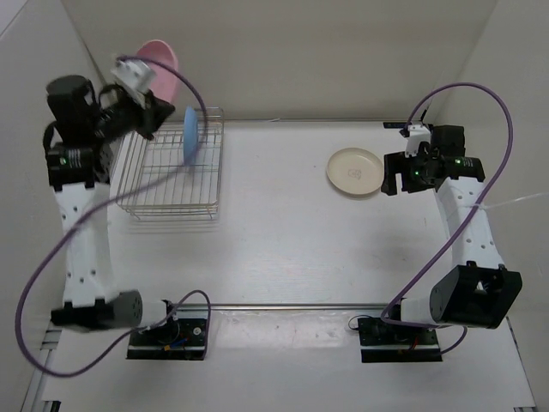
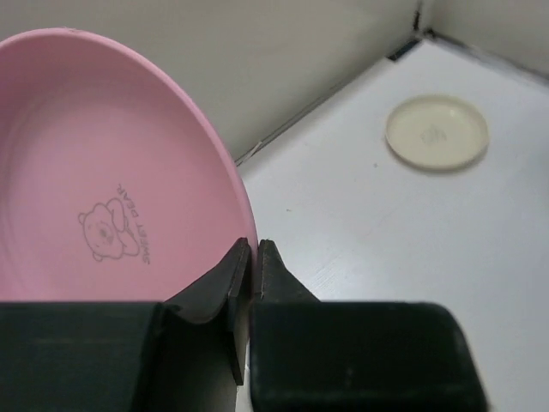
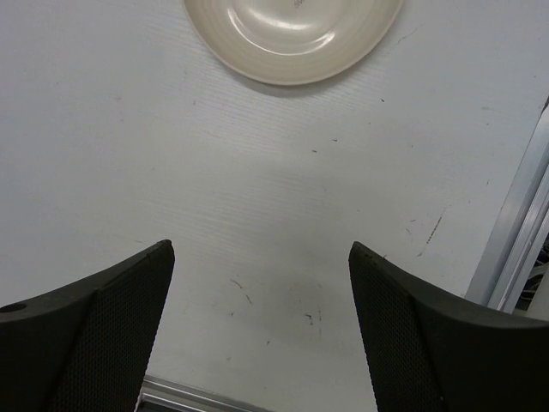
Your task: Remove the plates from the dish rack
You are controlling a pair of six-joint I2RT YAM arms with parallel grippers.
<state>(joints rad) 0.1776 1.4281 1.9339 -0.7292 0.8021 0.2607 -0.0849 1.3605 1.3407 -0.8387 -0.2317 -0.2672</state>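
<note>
Three plates are in view. The pink plate point(image 1: 163, 64) hangs in the air at 11 o'clock in the overhead view, over the far-left corner of the dish rack point(image 1: 163, 193). The left jaws are pressed nearly together on its rim. The blue plate point(image 1: 190, 133) stands on edge at the rack's far right, and the left arm's purple cable point(image 1: 203, 112) crosses just in front of it. The cream plate point(image 1: 354, 172) lies flat on the bench point(image 1: 283, 240) at 2 o'clock, well apart from the rack. At its 3 o'clock, just beside it, the right jaws are spread wide and hold nothing.
</note>
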